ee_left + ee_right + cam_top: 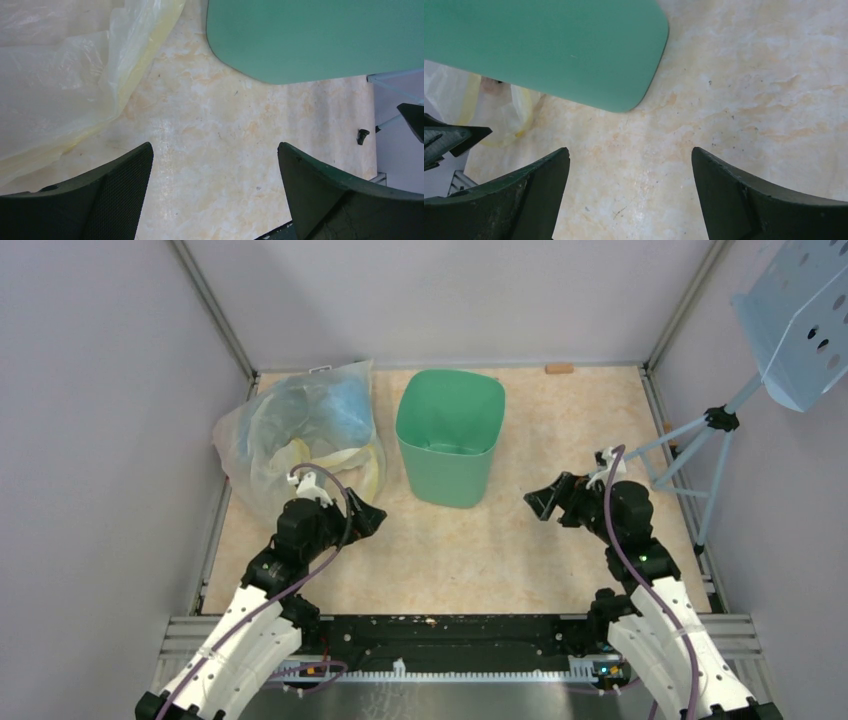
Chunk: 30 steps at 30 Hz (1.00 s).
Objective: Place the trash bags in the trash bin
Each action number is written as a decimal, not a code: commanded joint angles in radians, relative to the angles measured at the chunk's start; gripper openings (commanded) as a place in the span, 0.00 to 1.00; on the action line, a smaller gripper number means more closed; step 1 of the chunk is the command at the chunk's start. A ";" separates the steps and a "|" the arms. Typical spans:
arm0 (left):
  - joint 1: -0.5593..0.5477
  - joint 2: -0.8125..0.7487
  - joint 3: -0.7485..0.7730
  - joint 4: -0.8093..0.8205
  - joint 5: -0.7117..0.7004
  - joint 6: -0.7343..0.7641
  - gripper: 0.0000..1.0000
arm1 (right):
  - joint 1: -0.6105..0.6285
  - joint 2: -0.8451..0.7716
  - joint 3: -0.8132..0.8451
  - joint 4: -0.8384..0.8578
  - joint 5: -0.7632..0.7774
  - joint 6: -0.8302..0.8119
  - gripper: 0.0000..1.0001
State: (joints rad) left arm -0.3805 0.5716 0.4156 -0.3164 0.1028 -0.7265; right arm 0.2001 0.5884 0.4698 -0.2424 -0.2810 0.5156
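Note:
The mint-green trash bin (448, 437) stands upright and open at the back middle of the table; its wall also shows in the left wrist view (320, 40) and the right wrist view (544, 50). The blue trash bag (335, 410) lies crumpled inside the larger clear-and-yellowish sack (290, 445) left of the bin; the sack's side shows in the left wrist view (60, 85). My left gripper (368, 520) is open and empty, just in front of the sack, its open jaws over bare table (215, 150). My right gripper (540, 505) is open and empty, right of the bin (630, 155).
A light blue perforated panel on a tripod (720, 430) stands at the right edge. A small brown block (559, 368) lies at the back wall. Grey walls enclose the marbled tabletop (470, 560) on three sides.

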 commanded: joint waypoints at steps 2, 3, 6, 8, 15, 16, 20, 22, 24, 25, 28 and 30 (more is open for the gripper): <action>-0.001 -0.036 -0.021 0.088 0.016 0.044 0.99 | 0.005 0.023 -0.023 0.128 -0.099 -0.016 0.91; -0.001 -0.040 -0.029 0.112 0.023 0.051 0.99 | 0.004 0.024 -0.029 0.143 -0.108 -0.017 0.90; -0.001 -0.035 -0.040 0.154 0.044 0.067 0.99 | 0.004 0.025 -0.051 0.204 -0.144 -0.016 0.90; -0.001 -0.021 -0.048 0.193 0.074 0.079 0.99 | 0.004 0.030 -0.065 0.234 -0.180 -0.017 0.90; -0.001 0.083 -0.050 0.343 0.138 0.103 0.99 | 0.004 0.072 -0.079 0.329 -0.240 -0.014 0.90; -0.001 0.103 -0.046 0.363 0.136 0.111 0.99 | 0.004 0.080 -0.075 0.333 -0.244 -0.015 0.90; -0.001 0.178 -0.004 0.374 0.076 0.134 0.99 | 0.012 0.106 -0.066 0.354 -0.258 -0.009 0.90; -0.001 0.219 0.021 0.400 0.064 0.156 0.99 | 0.021 0.118 -0.062 0.376 -0.268 -0.001 0.90; -0.001 0.259 0.046 0.447 0.082 0.180 0.99 | 0.035 0.136 -0.049 0.392 -0.280 -0.003 0.90; 0.000 0.282 0.057 0.467 0.089 0.185 0.99 | 0.043 0.146 -0.040 0.393 -0.279 -0.006 0.90; 0.000 0.346 0.104 0.498 0.068 0.185 0.99 | 0.075 0.177 -0.015 0.394 -0.268 -0.020 0.90; -0.001 0.382 0.137 0.488 -0.006 0.160 0.99 | 0.103 0.194 -0.002 0.394 -0.256 -0.026 0.89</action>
State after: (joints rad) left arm -0.3805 0.9043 0.4644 0.0704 0.1844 -0.5716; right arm 0.2569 0.7567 0.3973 0.0906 -0.5323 0.5106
